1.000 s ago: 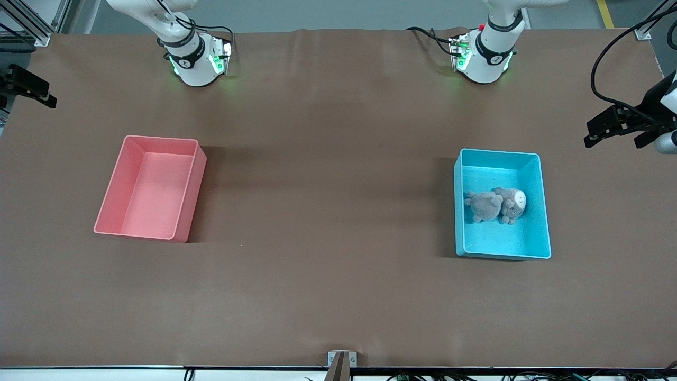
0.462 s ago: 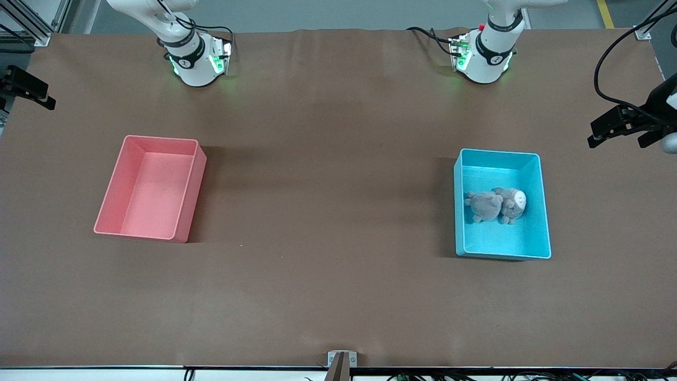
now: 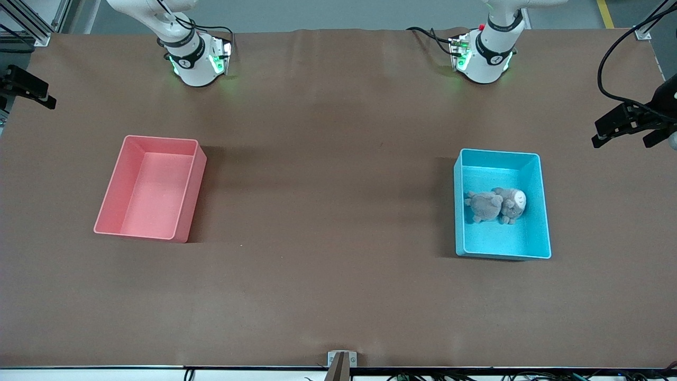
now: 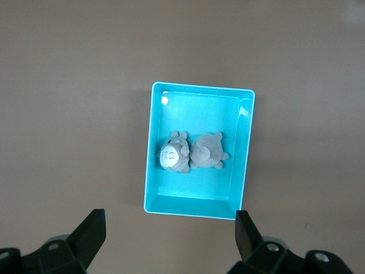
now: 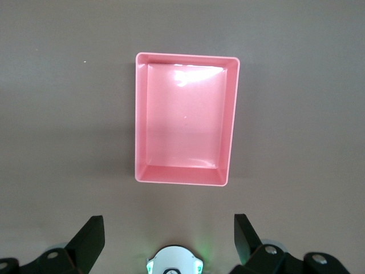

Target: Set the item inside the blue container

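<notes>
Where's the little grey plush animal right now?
The grey plush animal lies inside the light blue bin, about midway along it, toward the left arm's end of the table. Neither hand touches it, and the pink bin stands apart toward the right arm's end.

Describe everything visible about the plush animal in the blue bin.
The plush animal is small, fuzzy and grey, with a round head, a pale whitish face and closed eyes. It lies on its side on the floor of the blue bin, about mid-length, head toward the left arm's end of the table. The bin's floor and a second grey plush animal touch it; neither pincer is near it.
</notes>
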